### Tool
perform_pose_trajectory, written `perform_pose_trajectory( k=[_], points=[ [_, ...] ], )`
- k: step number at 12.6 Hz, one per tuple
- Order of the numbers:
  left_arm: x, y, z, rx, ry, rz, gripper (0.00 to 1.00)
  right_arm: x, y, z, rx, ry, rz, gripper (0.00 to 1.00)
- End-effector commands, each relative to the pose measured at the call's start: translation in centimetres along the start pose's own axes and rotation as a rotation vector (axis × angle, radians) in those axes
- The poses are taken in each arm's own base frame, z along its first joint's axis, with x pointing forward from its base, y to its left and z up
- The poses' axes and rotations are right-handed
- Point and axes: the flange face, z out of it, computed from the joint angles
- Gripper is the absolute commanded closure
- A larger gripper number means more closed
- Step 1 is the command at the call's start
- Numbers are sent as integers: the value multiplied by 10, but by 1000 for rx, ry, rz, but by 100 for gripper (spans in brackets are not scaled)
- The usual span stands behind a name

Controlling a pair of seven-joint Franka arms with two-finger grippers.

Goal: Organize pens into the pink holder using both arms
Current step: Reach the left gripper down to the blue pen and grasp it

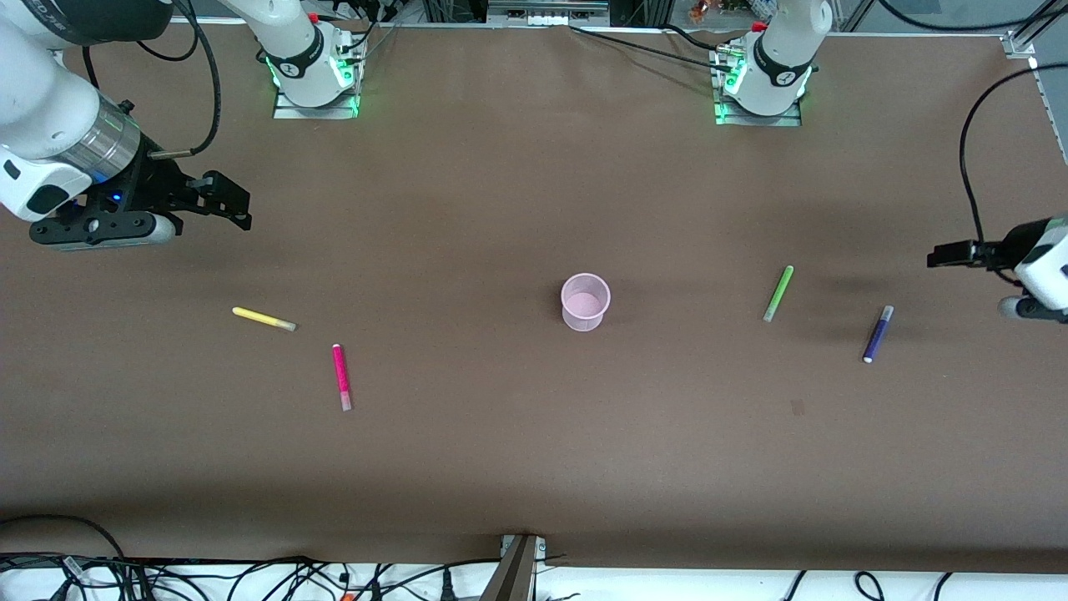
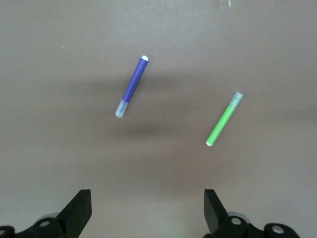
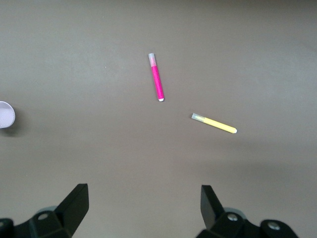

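Hovering at opposite table ends, our left gripper (image 1: pixel 947 253) and right gripper (image 1: pixel 227 200) gape, grasping nothing; pens lie flat.

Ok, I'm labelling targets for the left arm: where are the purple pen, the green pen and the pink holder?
purple pen (image 2: pixel 131 87), left wrist view, middle of its barrel.
green pen (image 2: pixel 223 120), left wrist view, middle of its barrel.
pink holder (image 1: pixel 585 315), front view, its outer wall.
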Motion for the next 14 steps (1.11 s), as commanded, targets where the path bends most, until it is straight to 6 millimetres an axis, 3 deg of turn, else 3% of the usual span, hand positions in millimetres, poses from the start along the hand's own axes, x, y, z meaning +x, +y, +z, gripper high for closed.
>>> perform_pose_trajectory(
  k=[1,3,6,9,14],
  points=[
    [13,-11,49,-20,15,155,0,-3,-6,-7,16,8,0,0],
    [30,-15,86,5,54,260,0,-3,-17,-9,18,16,-19,0],
    [59,-21,133,64,144,460,0,-3,-18,-9,18,18,-20,0],
    [70,-24,190,118,217,556,0,-2,-17,-9,18,29,-17,0],
    [82,-29,220,147,237,668,4,-3,-18,-11,20,30,-17,0]
  ],
)
